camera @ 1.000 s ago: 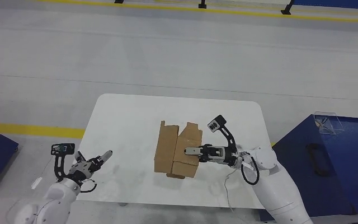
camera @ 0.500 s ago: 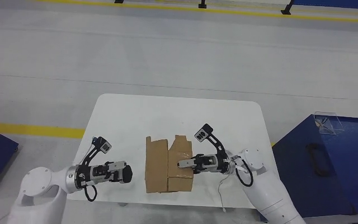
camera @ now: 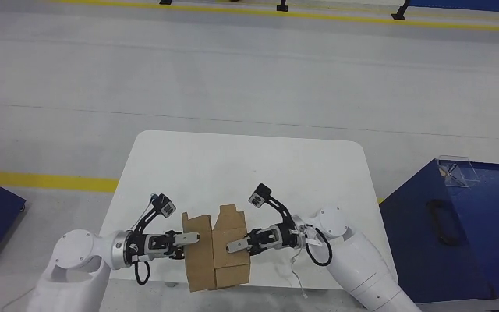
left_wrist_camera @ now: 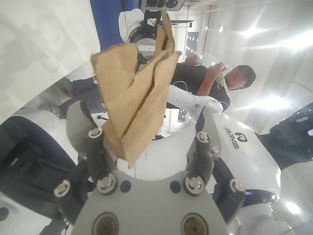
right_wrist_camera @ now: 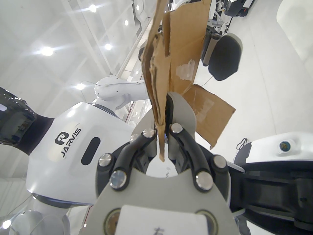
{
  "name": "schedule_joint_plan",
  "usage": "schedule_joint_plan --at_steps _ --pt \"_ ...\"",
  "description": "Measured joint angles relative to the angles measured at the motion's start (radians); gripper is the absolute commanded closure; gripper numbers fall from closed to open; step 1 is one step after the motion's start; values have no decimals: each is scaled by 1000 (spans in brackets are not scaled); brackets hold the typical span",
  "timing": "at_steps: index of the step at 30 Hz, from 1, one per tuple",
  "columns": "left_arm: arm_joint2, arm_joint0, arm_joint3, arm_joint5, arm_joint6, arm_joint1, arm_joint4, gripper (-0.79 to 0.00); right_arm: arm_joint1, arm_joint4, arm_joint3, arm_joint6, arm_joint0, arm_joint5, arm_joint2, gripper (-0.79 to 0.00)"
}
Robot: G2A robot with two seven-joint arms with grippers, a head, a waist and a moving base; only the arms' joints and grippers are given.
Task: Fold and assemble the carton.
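Carton [camera: 214,261] flattened, right hand [right_wrist_camera: 162,123] clamping its edge, left hand [left_wrist_camera: 139,128] spread wide

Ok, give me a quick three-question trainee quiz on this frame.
1. True or false: the right pincer is open.
2. The left pincer is: A) shut on the carton; B) open, with a carton corner between its fingers; C) resting on the table.
3. Which table edge is the carton nearest?
Key: 1 false, it is shut on the carton; 2 B; 3 the edge beside the robot.
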Motion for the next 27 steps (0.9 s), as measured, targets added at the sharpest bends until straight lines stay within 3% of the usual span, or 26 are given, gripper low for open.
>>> schedule_joint_plan --at_steps 9,10,21,25,27 --pt "-2 7 19 -12 11 12 -18 0 -8 22 30 -6 13 28 -17 0" --pt "-4 10 18 -12 12 13 -23 0 -9 24 34 -3 14 36 -20 -785" --pt "-12 15 16 -11 29 13 -38 0 -8 19 31 -7 15 34 -16 -785" --pt "-9 41 6 -71 224 -1 -140 0 9 -29 -18 -84 -3 -61 68 -785" --pt "18 44 17 -150 347 -15 -209 0 24 -95 -59 -122 -32 -136 129 -785"
